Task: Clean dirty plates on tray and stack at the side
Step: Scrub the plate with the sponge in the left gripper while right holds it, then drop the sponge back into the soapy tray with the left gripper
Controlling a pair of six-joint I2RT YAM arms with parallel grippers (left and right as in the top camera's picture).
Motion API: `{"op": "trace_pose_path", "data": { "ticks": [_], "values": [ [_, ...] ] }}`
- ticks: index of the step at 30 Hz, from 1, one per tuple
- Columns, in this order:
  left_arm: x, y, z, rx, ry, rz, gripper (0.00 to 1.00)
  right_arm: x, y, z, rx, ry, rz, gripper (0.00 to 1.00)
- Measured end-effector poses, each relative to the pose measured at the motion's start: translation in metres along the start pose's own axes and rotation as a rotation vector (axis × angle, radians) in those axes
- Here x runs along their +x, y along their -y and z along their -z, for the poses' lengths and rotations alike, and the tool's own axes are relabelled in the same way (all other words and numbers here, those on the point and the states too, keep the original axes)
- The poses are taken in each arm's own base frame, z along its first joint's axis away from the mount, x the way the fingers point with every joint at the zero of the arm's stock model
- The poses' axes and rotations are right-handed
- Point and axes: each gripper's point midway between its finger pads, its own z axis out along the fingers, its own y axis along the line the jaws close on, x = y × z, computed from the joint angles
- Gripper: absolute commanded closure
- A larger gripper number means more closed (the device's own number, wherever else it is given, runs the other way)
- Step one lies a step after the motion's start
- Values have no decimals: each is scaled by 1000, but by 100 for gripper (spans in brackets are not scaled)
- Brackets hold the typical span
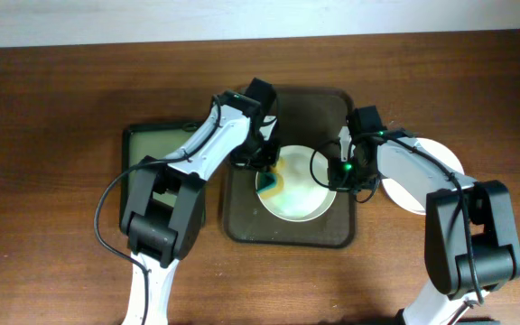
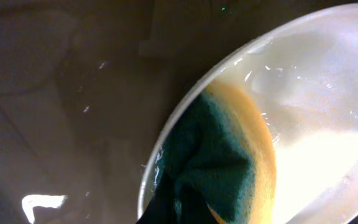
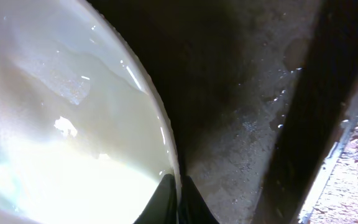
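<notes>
A white plate lies on the dark olive-brown tray. My left gripper is shut on a green and yellow sponge and presses it on the plate's left part; the sponge lies just inside the plate's rim in the left wrist view. My right gripper is shut on the plate's right rim, one finger on each side. Another white plate lies on the table right of the tray, partly hidden by my right arm.
A smaller green tray with a black rim lies left of the big tray, under my left arm. The tray's raised rim shows at the right of the right wrist view. The wooden table surrounds all.
</notes>
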Motion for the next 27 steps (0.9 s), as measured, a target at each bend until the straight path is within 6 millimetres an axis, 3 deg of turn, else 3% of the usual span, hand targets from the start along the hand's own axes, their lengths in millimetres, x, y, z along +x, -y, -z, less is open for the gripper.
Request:
{"op": "trace_pose_path", "data": {
  "ticks": [2, 4, 7, 10, 12, 15, 19, 23, 27],
  "values": [
    [-8, 22, -8, 23, 50, -58, 100, 0, 2, 0, 9, -1, -5, 96],
    [-8, 57, -17, 77, 82, -133, 100, 0, 8, 2, 28, 2, -16, 96],
    [12, 122, -31, 193, 72, -257, 100, 1, 10, 2, 32, -2, -24, 96],
    [14, 129, -30, 231, 63, -261, 100, 1, 11, 2, 33, -5, -28, 96],
    [12, 126, -29, 226, 66, -257, 100, 1, 11, 2, 33, -5, -26, 96],
    [-3, 99, -29, 118, 112, -227, 100, -2, 9, 2, 27, 8, -20, 96],
    [-40, 32, -14, -22, 201, -114, 100, -5, 5, 1, 20, 20, -8, 96],
    [-22, 6, 5, -108, 95, -55, 100, -3, 2, 1, 8, 14, -2, 96],
    [-11, -3, 49, -140, 35, -13, 100, -1, 2, 1, 11, 7, -5, 96]
  ]
}}
